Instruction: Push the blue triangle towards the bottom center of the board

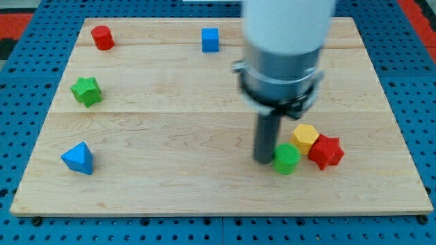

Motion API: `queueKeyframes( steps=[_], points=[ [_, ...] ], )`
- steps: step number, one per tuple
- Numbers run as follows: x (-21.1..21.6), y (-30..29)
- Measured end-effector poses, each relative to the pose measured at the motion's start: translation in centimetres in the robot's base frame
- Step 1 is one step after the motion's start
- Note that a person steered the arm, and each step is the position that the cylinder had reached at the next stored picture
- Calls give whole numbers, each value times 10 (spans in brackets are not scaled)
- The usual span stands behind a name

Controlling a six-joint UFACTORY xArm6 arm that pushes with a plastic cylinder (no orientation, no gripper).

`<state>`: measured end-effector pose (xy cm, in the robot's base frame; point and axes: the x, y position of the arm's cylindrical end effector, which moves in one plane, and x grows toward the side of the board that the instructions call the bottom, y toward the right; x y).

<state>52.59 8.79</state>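
Observation:
The blue triangle (78, 158) lies near the view's bottom left corner of the wooden board (170, 129). My tip (264, 160) rests on the board right of centre, far to the right of the blue triangle. It stands just left of a green block (287, 158), touching or nearly touching it. The arm's grey and white body hangs above it.
A yellow block (305, 137) and a red star-shaped block (325, 152) cluster right of the green block. A green star (86, 90) sits at the left, a red cylinder (103, 37) at the top left, a blue cube (210, 39) at the top centre.

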Motion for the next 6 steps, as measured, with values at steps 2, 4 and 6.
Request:
queueKeyframes(
  steps=[2,4,6],
  points=[
    [85,-111],
    [79,-308],
    [14,-320]
  ],
)
